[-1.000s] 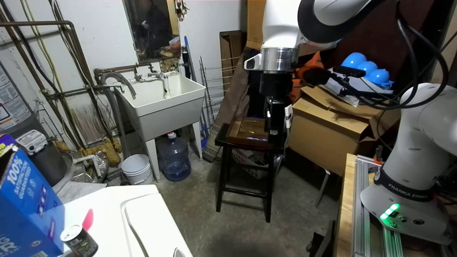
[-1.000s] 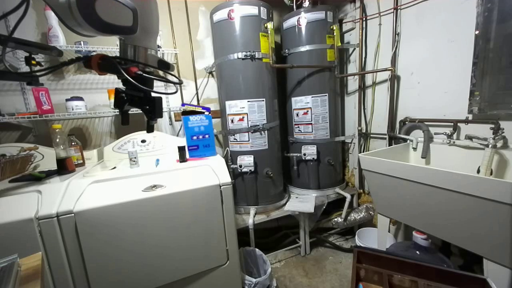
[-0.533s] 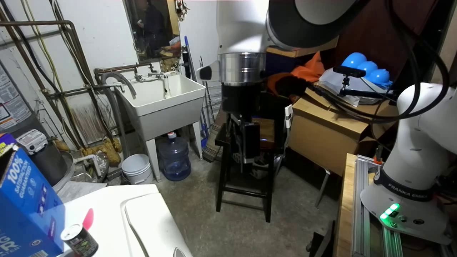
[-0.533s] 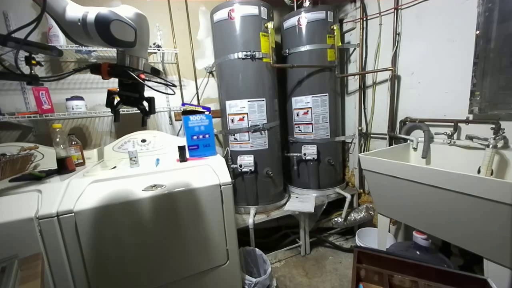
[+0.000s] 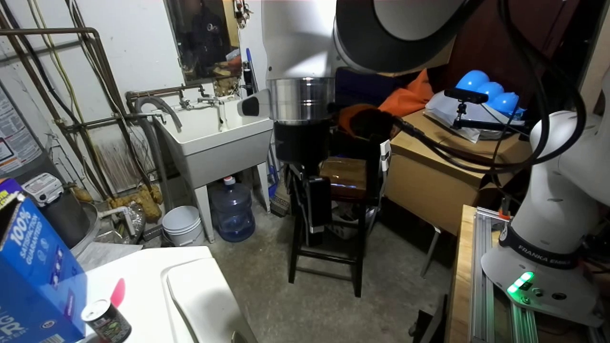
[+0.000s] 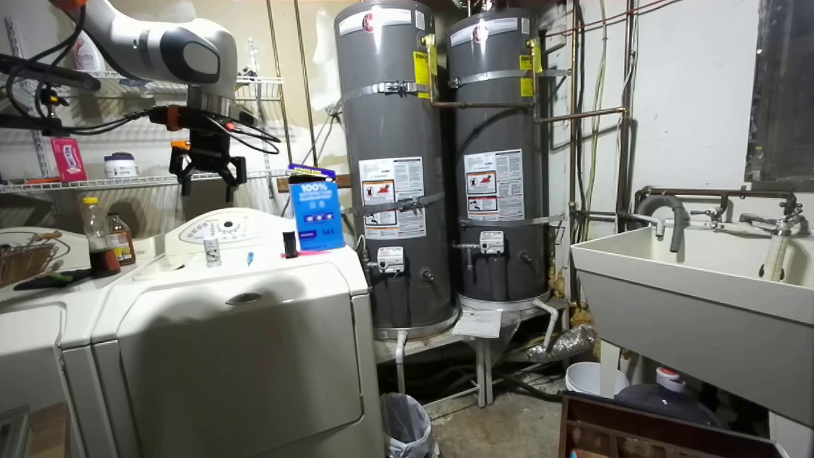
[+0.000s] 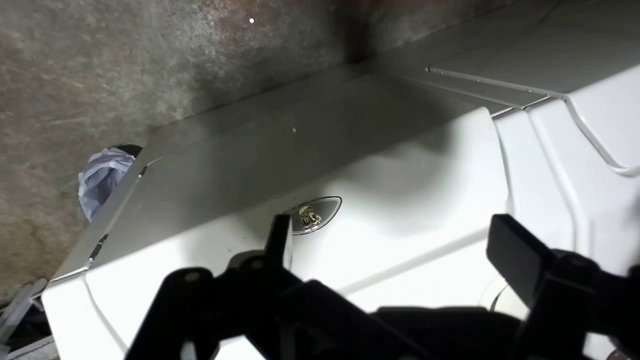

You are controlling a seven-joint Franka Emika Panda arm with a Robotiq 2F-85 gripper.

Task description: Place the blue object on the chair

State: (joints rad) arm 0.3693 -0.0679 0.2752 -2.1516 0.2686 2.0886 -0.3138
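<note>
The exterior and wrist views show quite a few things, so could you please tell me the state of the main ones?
Gripper: open, holding nothing
Blue object: on top of the white machine, not held
Chair: standing upright
Blue carton: upright, top open
Water jug: upright, capped
Yellow-capped bottle: upright, capped, apparently partly filled
Robot base light: lit green

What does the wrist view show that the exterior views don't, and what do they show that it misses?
Wrist view only: the crest inside the oval badge, too small to make out elsewhere.
Exterior views only: the slim light-blue object on the white laundry machine, the chair, blue carton, water heaters and utility sink.
Shared: the open gripper, that machine, its badge, the concrete floor and, in an exterior view, the bag-lined trash can.
</note>
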